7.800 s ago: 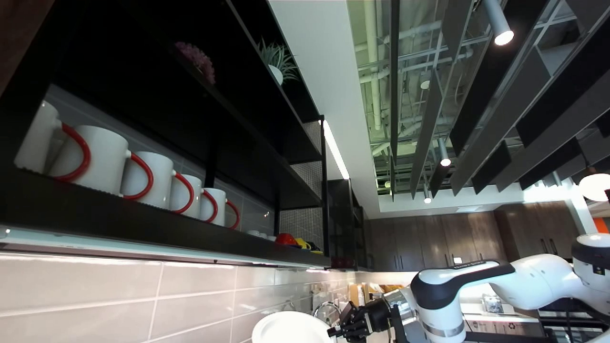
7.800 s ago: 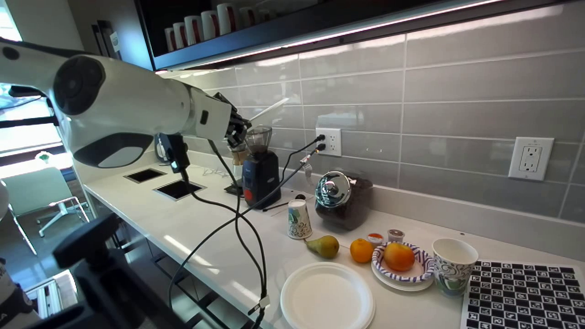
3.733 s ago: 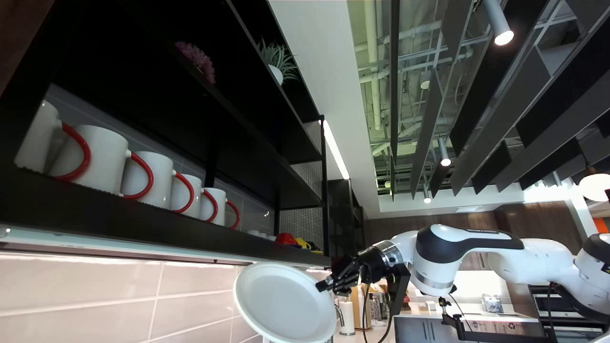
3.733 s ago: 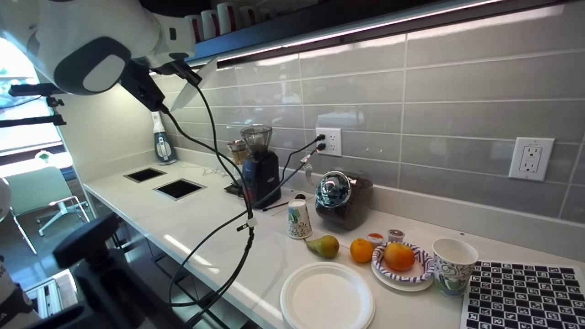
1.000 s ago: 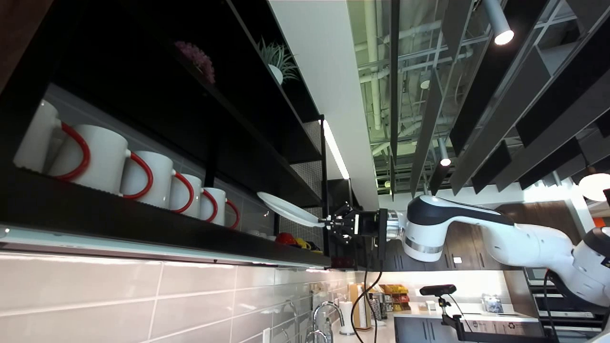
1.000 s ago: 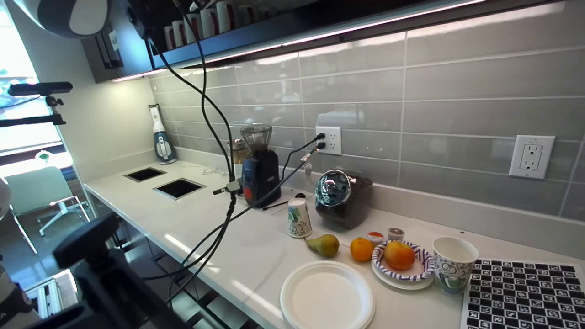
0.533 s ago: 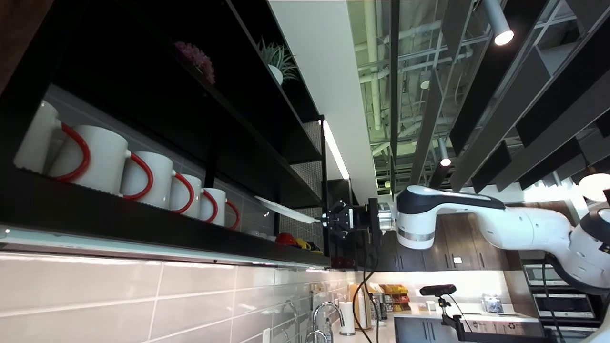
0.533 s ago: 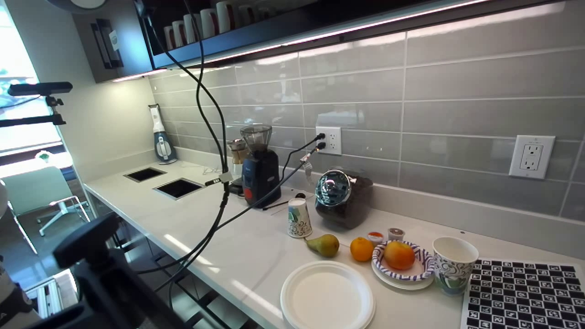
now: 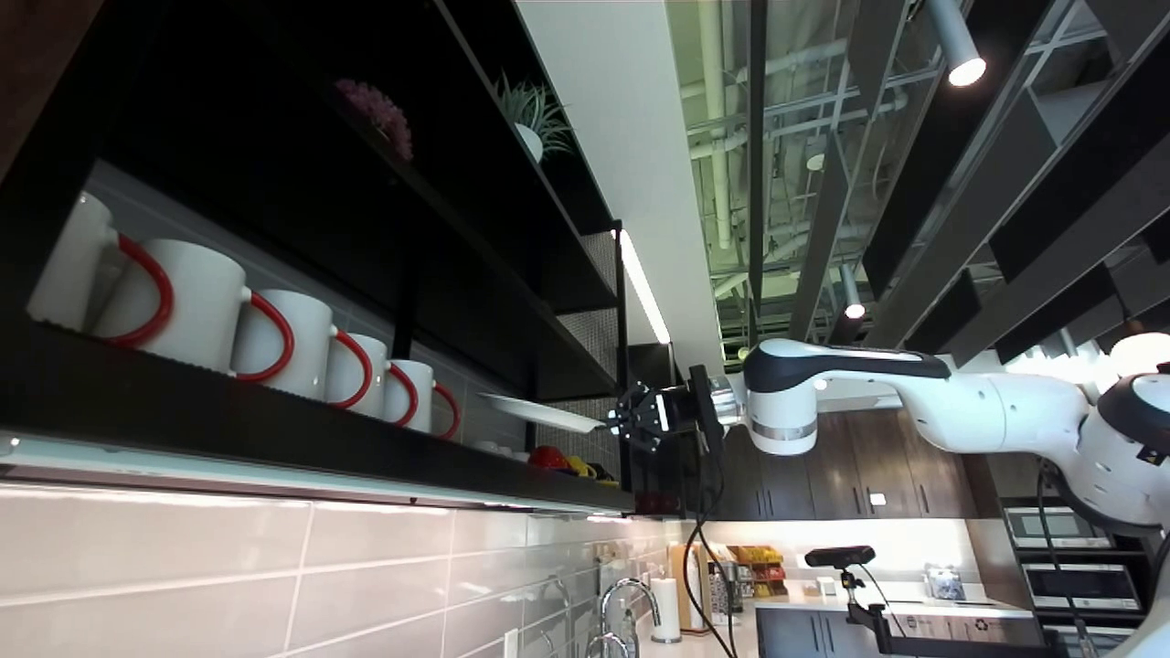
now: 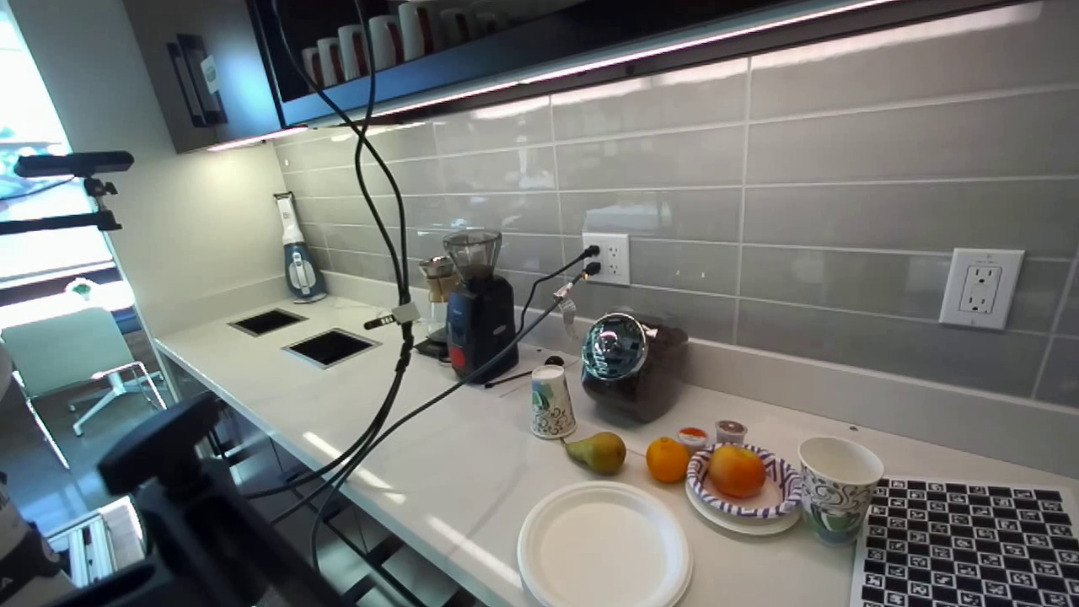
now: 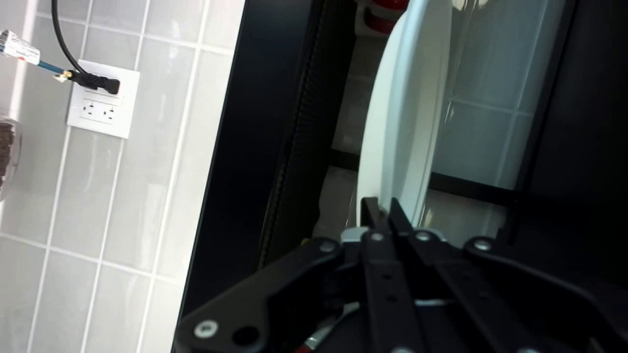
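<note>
Jaws nearly together, the gripper pinches a white plate, upper centre of the wrist view; the upper-left label looks illegible. Lower right in an exterior view, a bowl holds orange-red fruit.

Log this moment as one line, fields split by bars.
fingers: shut on edge of white plate | plate: raised to opening of black shelf | white mugs: on same shelf | plate-shelf contact: unclear

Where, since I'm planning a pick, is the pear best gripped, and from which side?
Probably from above, across the thick body of the pear: it lies on its side, narrow end near the upturned cup, broad end facing the orange, leaving its flanks freer.
</note>
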You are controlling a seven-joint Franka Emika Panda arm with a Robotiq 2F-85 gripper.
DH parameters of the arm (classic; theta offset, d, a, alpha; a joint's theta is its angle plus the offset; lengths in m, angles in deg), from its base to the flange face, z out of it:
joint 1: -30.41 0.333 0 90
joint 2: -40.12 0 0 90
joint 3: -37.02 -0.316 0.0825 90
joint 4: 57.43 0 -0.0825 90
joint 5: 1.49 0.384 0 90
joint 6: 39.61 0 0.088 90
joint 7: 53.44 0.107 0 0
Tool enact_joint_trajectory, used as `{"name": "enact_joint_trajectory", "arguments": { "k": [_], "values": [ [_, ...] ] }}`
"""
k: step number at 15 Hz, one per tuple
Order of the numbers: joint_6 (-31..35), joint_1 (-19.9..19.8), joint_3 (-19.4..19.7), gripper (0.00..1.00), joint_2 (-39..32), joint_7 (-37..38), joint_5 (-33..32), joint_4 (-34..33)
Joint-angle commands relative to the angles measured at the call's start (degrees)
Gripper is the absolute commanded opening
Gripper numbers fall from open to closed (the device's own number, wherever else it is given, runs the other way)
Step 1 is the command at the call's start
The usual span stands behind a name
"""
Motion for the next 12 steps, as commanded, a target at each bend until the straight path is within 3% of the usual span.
{"name": "enact_joint_trajectory", "arguments": {
  "k": [1, 12],
  "values": [
    [-5.37, -0.28, 0.75, 0.01, 5.17, 3.08, 1.35, -5.86],
    [-12.60, -1.36, 3.36, 0.01, 14.66, 13.89, -0.25, -15.36]
  ]
}}
